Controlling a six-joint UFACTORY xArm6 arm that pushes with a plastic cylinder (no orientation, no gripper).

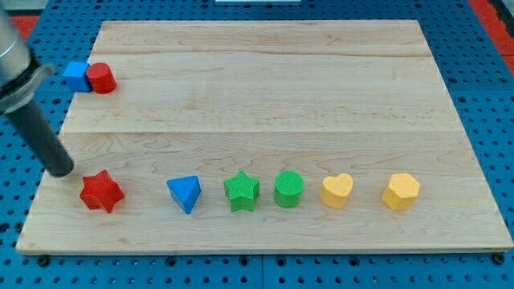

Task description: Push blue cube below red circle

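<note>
1. In the camera view, you see a pale wooden board (265,96) resting on a blue perforated surface (490,104).
2. Look to the board's upper left edge: the blue cube (77,75) sits there, partly overhanging the board's edge, and the red circle (102,78), a short cylinder, stands touching it on the view's right side.
3. So the blue cube is level with the red circle and on its left in the view, not below it.
4. You have no pincer on this arm to call open, closed or gripping; it ends in a dark rod (40,136) that slants down from the view's upper left.
5. My tip (61,170) rests on the board near its left edge, well below the blue cube and red circle, and touching neither.
6. Just to the view's lower right of my tip lies a red star (101,191), near it but apart.
7. Follow the row along the board's lower part, from the red star toward the view's right: a blue triangle (185,193), a green star (242,190), a green cylinder (289,189), a yellow heart (336,191) and a yellow hexagon (401,191).
8. The green star and green cylinder stand just beside each other; the other blocks in the row are spaced apart.
</note>
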